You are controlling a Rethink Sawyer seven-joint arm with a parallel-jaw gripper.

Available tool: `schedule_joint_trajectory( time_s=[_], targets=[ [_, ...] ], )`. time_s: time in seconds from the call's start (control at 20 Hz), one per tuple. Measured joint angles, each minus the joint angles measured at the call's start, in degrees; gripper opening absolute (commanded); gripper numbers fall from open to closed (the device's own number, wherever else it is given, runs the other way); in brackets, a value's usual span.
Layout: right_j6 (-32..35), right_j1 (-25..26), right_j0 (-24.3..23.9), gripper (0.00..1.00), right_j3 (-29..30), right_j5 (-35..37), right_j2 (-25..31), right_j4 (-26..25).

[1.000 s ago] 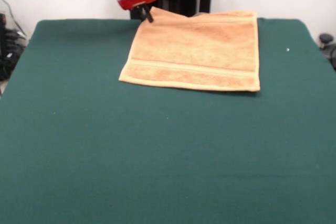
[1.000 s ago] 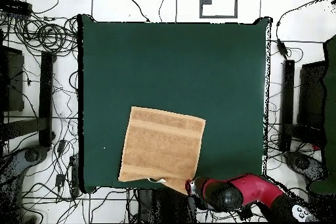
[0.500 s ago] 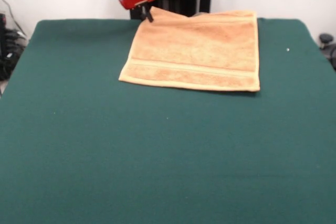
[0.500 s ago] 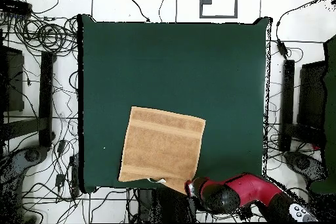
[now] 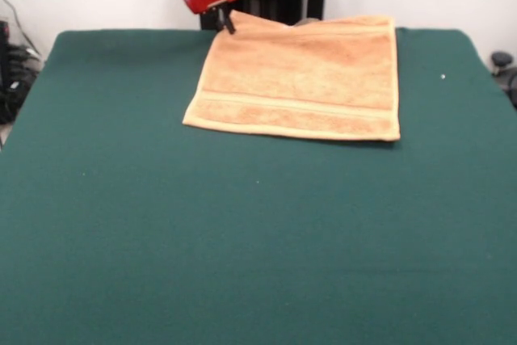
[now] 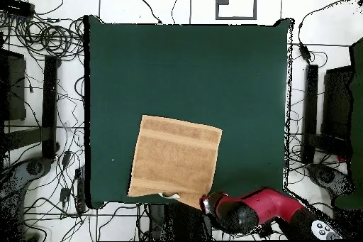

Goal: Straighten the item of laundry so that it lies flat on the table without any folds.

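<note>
Nearest the camera in the front view it's just a big stretch of bare green counter point(image 5: 242, 240), nothing on it, no bins or trays or containers of any kind to report. Further back sits the orange-tan towel point(image 5: 303, 78), way over at the far side of the counter, and it looks mostly flat already, with a ribbed band running across near its front edge and another near the back edge. From overhead the towel point(image 6: 175, 159) sits a bit skewed to the counter edges, and one corner on the robot's side pokes past the counter's edge, so it isn't all on the counter. There's a small white tag point(image 6: 168, 196) along that same edge. At the very back, the claw point(image 5: 225, 22) comes down right at the towel's far-left corner as the front view shows it, and that corner looks peaked up a little. The claw is closed and pinching the cloth, though the tips are small and dark. The rest of the towel spreads away from the claw toward the counter's middle, so my guess is the next move is dragging that corner back onto the counter and smoothing it down.
</note>
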Motion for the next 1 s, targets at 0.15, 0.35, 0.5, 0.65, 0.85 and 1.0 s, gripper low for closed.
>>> schedule_joint_trajectory(
  time_s=[0.15,0.35,0.5,0.65,0.85,1.0],
  targets=[
    [0.0,-0.2,-0.1,0.00,0.4,-0.5,0.3,-1.1],
    [-0.6,-0.2,-1.3,0.00,0.5,-0.5,1.6,-1.5],
    [-0.7,-0.2,-2.0,0.00,0.5,-0.6,1.7,-1.3],
    [-0.7,-0.5,-1.6,0.00,0.5,-0.6,1.3,-0.5],
    [-0.7,-2.2,-0.4,0.00,0.1,0.6,-0.7,5.7],
    [-0.7,-2.7,-0.1,0.00,-0.5,2.6,-2.2,10.3]
  ],
)
